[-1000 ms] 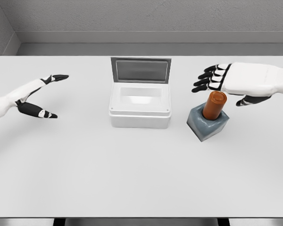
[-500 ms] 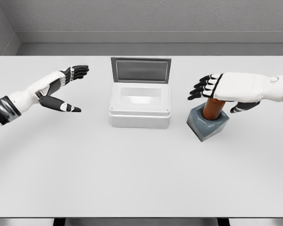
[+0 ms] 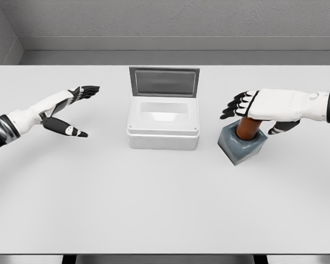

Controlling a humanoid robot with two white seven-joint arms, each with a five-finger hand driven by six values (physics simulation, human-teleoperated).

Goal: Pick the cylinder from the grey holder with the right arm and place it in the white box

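One hand matters: the right hand (image 3: pixel 264 105), at right of frame, sits palm-down directly over the orange cylinder (image 3: pixel 246 127), fingers spread and gripping nothing. That cylinder stands upright in the grey holder (image 3: pixel 241 144), its top hidden under the palm. White box (image 3: pixel 163 122) lies open at centre, left hand (image 3: pixel 66 107) relaxed far left

The cylinder (image 3: pixel 247 126) is orange-brown. Its holder (image 3: pixel 241 146) is grey-blue. The box (image 3: pixel 163 131) is white with a grey lid (image 3: pixel 164 82). The table (image 3: pixel 154 203) is white. Both hands are white with black fingers (image 3: pixel 234 105).
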